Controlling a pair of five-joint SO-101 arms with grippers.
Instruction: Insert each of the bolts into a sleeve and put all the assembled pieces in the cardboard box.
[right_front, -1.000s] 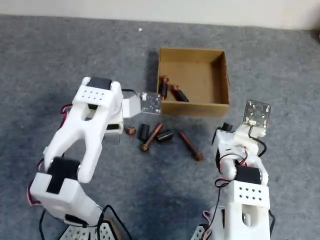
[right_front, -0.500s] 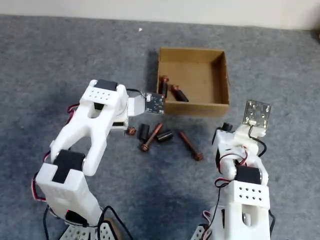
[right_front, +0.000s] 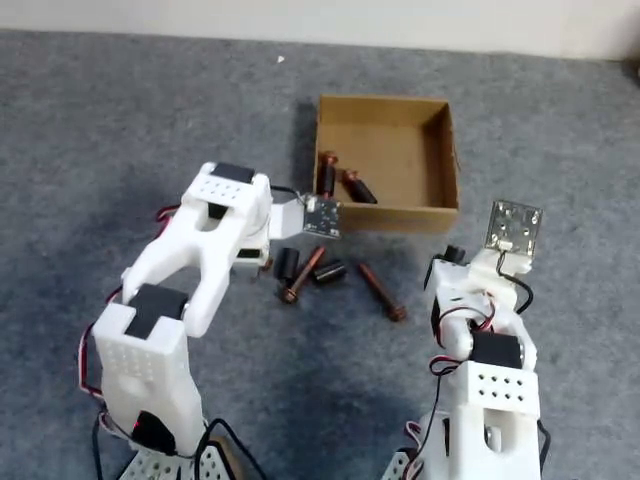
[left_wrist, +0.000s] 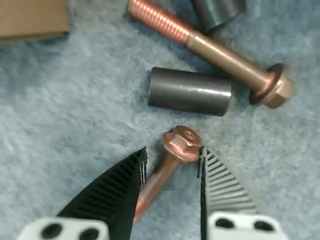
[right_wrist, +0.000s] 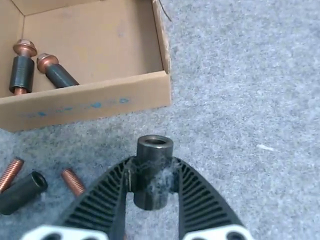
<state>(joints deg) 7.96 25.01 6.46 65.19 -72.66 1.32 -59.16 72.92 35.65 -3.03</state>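
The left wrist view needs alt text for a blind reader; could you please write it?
The left gripper, open, straddles the hex head of a copper bolt lying on grey carpet. Just beyond lie a dark sleeve and a second bolt.

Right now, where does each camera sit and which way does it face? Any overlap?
High view: fixed overhead, facing down; left arm, right arm, cardboard box.
Left wrist view: on left arm, facing down; left pincer open, straddling a bolt.
Right wrist view: on right arm, facing the box; right pincer shut on a sleeve.
Shared: high and right wrist views both show the box.
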